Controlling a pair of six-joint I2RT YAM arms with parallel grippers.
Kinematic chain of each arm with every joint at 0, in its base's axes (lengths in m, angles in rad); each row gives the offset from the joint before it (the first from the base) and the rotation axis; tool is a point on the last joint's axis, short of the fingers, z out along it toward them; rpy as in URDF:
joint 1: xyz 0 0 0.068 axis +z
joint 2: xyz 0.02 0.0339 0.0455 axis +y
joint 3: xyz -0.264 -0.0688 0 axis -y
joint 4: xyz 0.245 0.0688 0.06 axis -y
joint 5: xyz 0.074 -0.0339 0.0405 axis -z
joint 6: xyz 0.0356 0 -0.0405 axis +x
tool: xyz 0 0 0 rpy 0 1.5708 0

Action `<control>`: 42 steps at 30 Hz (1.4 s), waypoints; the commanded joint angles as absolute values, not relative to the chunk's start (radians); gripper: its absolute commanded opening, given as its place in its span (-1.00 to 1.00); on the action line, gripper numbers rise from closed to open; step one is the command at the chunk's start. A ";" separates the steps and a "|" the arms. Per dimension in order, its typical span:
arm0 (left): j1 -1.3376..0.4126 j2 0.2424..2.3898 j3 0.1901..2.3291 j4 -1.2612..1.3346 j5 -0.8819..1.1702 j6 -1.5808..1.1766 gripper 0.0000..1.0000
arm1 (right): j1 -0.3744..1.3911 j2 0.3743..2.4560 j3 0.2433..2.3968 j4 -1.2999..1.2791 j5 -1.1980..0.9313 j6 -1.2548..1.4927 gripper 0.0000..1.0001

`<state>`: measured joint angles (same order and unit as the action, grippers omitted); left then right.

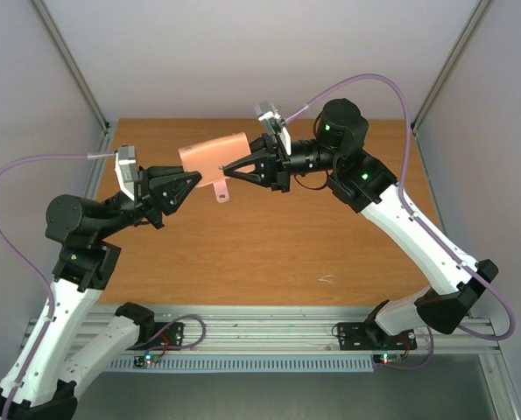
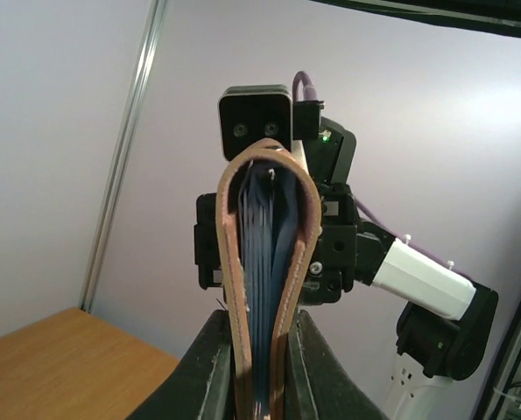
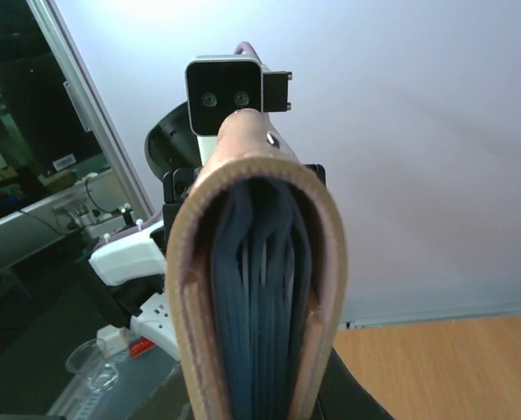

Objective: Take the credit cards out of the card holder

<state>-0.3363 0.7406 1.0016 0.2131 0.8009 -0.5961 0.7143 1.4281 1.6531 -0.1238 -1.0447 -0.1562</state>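
Note:
The card holder point(image 1: 214, 155), dusty pink outside, hangs in the air over the back of the table, held at both ends. My left gripper point(image 1: 197, 178) is shut on its left lower edge and my right gripper point(image 1: 229, 170) is shut on its right lower edge. A small strap tab point(image 1: 221, 192) dangles under it. In the left wrist view the card holder point(image 2: 242, 262) stands edge-on between the fingers point(image 2: 209, 359) of the left gripper point(image 2: 258, 319), its blue-grey pockets bulging. In the right wrist view the card holder point(image 3: 194, 289) fills the right gripper point(image 3: 256, 385). The credit cards are hidden inside the pockets.
The wooden table point(image 1: 269, 249) lies below, with a small pale mark point(image 1: 327, 280) at the front right. Grey enclosure walls stand left, right and behind. A white part of my left arm shows beyond the table's edge in the right wrist view.

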 commanded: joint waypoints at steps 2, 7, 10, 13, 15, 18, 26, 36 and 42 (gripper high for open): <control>-0.331 0.696 0.958 0.089 0.751 -0.483 -0.12 | 0.692 1.410 1.826 -0.608 -1.024 -0.455 -0.98; -0.312 0.661 0.945 -0.203 0.864 0.038 0.25 | 0.704 1.574 2.211 -1.425 -0.679 -0.876 -0.98; -0.310 0.653 0.944 -0.362 0.814 0.394 0.27 | 0.725 1.611 2.251 -1.542 -0.528 -0.879 -0.97; -0.314 0.653 0.921 -0.338 0.674 0.567 0.26 | 0.725 1.601 2.235 -1.470 -0.534 -0.789 -0.98; -0.324 0.661 0.914 -0.275 0.576 0.627 0.26 | 0.725 1.637 2.308 -1.465 -0.535 -0.720 -0.98; -0.365 0.691 0.943 -0.286 0.543 0.762 0.34 | 0.725 1.727 2.441 -1.500 -0.504 -0.578 -0.98; -0.571 0.730 0.925 -0.265 0.309 1.002 0.72 | 0.706 1.830 2.507 -1.419 -0.428 -0.090 -0.98; -0.667 0.861 0.855 0.139 0.212 1.195 0.31 | 0.708 1.849 2.449 -1.313 -0.539 0.095 -0.98; -0.668 0.903 0.862 0.190 0.126 1.194 -0.12 | 0.709 1.834 2.430 -1.301 -0.543 0.084 -0.98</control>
<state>-0.6632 0.9001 0.8650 0.0509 0.1974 1.1591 0.7059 1.8523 2.4348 -1.3540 -0.5022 0.0494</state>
